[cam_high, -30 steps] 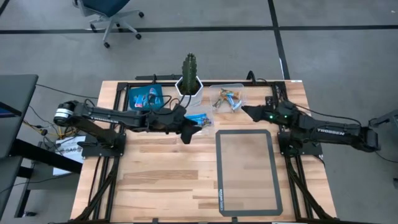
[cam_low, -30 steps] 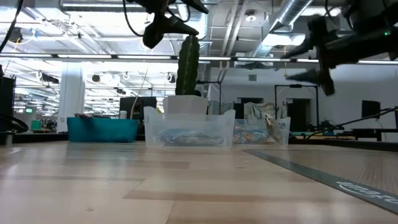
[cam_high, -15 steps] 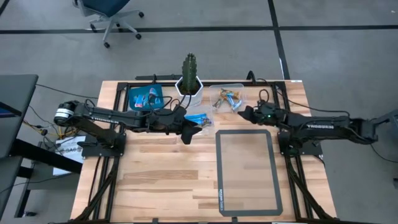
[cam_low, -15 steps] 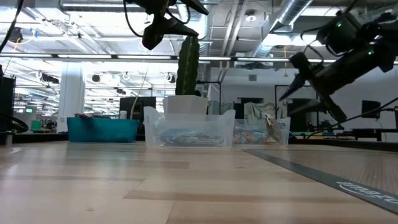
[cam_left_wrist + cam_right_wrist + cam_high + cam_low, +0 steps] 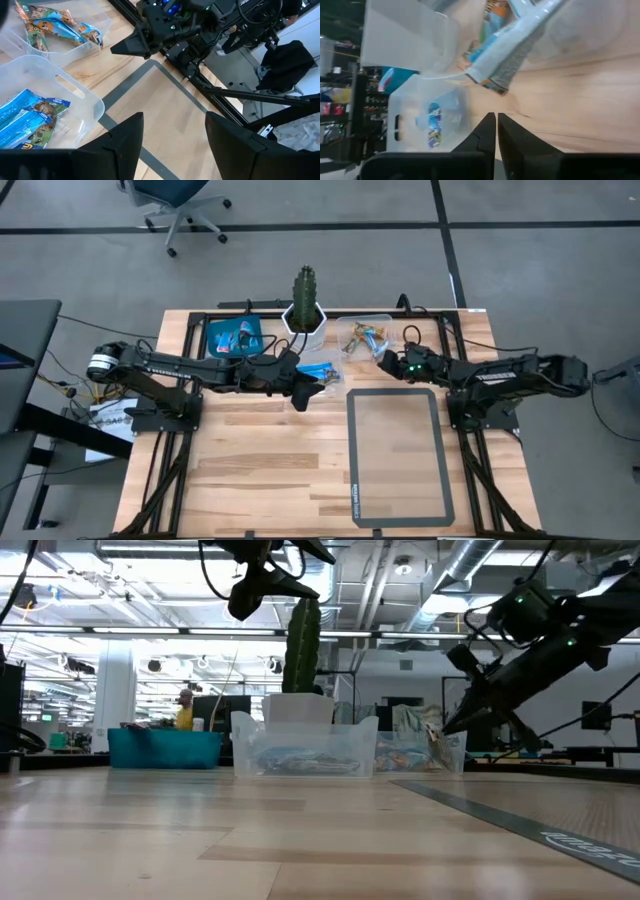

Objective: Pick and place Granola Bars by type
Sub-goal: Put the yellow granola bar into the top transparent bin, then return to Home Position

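Observation:
Light blue Granola Bars (image 5: 320, 369) lie in a clear container (image 5: 75, 95) in the middle of the table's far side. Brown-gold bars (image 5: 364, 337) fill a second clear container (image 5: 385, 323) to its right. More bars (image 5: 233, 338) lie in the blue tray (image 5: 213, 330) at the far left. My left gripper (image 5: 306, 389) hangs open above the near edge of the light blue bars' container, holding nothing. My right gripper (image 5: 381, 359) is shut and tipped down just near of the brown-gold bars' container, with nothing between its fingers (image 5: 490, 131).
A cactus in a white pot (image 5: 304, 306) stands behind the containers. A grey-framed mat (image 5: 395, 455) lies on the table's right half, and bare wood (image 5: 260, 470) spreads over the near left. Beyond the table, the low view shows a person (image 5: 184, 712) far off.
My right gripper has reached toward the table's left, closer to the brown-gold bars' container, tipping from level to pointing down, and its fingers have shut. My left gripper has kept still.

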`<act>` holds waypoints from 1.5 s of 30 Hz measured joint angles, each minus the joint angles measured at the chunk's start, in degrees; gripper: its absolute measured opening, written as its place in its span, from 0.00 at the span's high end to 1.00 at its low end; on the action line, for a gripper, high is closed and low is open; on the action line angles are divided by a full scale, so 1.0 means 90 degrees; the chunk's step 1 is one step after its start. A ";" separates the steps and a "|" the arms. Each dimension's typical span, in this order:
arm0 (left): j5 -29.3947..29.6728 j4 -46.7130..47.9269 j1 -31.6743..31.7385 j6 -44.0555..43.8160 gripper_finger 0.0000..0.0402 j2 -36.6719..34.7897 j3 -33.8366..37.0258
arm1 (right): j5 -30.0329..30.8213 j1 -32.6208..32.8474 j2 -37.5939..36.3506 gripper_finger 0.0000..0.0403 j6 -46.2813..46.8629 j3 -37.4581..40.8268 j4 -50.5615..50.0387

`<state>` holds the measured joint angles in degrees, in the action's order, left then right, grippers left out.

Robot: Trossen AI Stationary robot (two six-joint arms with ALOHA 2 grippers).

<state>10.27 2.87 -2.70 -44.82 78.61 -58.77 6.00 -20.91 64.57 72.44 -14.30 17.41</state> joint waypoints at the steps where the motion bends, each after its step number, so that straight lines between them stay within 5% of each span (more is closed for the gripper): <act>1: 0.0000 0.0000 0.0000 -0.0002 0.49 0.0000 -0.0001 | 0.0000 0.0000 0.0079 0.97 0.0060 -0.0016 -0.0009; 18: -0.0136 0.0022 -0.0002 -0.0172 0.49 0.0002 -0.0001 | 0.0236 -0.0321 0.1190 1.00 0.0637 -0.0466 -0.0024; 30: -0.0169 0.0022 -0.0002 -0.0196 0.49 0.0002 -0.0004 | 0.0677 -0.0362 0.1271 1.00 0.0393 -0.0977 -0.0015; 39: -0.0171 0.0022 -0.0002 -0.0199 0.49 0.0002 -0.0004 | 0.0983 -0.0432 0.1276 1.00 -0.0757 -0.1593 0.0000; 45: -0.0169 0.0022 -0.0002 -0.0197 0.49 0.0002 -0.0004 | 0.0478 -0.0444 0.1276 1.00 -0.1542 -0.1835 0.0354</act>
<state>8.75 3.07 -2.72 -46.59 78.63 -58.81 10.30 -24.91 76.05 58.56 -30.81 20.59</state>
